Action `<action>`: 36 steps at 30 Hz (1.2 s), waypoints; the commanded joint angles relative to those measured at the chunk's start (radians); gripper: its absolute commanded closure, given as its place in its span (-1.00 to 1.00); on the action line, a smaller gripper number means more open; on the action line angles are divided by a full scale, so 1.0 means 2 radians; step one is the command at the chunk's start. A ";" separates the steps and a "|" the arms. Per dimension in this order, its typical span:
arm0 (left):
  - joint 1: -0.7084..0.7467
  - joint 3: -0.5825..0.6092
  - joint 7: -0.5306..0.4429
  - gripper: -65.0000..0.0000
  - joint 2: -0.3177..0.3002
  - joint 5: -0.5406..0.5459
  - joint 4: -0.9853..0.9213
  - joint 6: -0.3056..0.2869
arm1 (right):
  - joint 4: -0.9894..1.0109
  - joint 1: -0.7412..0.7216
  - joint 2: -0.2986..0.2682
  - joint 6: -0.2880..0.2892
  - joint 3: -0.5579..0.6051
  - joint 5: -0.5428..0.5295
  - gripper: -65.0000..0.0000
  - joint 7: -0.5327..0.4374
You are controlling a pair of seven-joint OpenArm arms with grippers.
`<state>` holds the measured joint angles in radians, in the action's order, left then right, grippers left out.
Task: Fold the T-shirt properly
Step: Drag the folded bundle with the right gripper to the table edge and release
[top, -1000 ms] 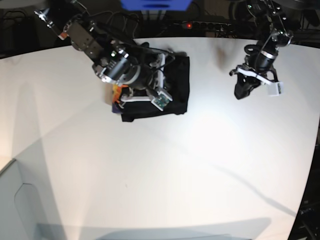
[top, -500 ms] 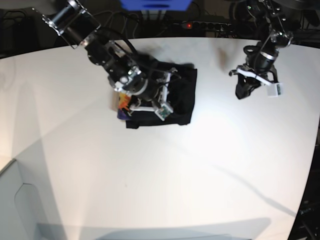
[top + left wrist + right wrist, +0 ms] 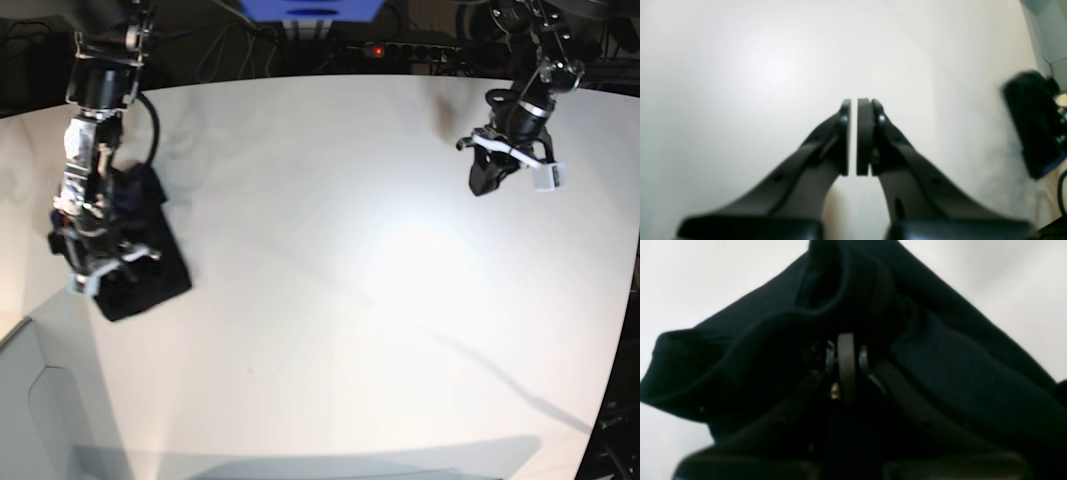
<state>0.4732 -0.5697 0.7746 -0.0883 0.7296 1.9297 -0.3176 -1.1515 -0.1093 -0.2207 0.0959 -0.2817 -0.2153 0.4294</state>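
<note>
The black T-shirt (image 3: 150, 278) lies as a small folded bundle at the far left of the white table (image 3: 350, 300). My right gripper (image 3: 100, 270) comes down onto it from above. In the right wrist view the right gripper (image 3: 846, 340) is shut, its tips buried in dark folds of the T-shirt (image 3: 957, 373) that rise around them. My left gripper (image 3: 483, 185) hangs over the table's far right, away from the shirt. The left wrist view shows the left gripper (image 3: 853, 103) shut, only a hairline slit between its pads, nothing held.
A power strip with a red light (image 3: 375, 48) and a blue object (image 3: 310, 8) sit behind the table's far edge. A pale grey box (image 3: 40, 400) stands at the near left corner. A blurred black shape (image 3: 1033, 126) shows at the left wrist view's right edge.
The right arm has swung from the table's upper middle to the far left, and the T-shirt bundle has gone with it. The left arm has stayed put.
</note>
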 commanded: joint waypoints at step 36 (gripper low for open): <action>0.008 -0.003 -0.016 0.90 -0.005 0.012 0.051 -0.004 | -0.396 0.133 0.047 -0.082 -0.112 0.028 1.00 0.047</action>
<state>0.4828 -0.5724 0.7532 -0.0910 0.7452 2.0171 -0.3191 -1.9266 0.1646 -0.1143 -0.0738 -0.5011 -0.1612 0.5507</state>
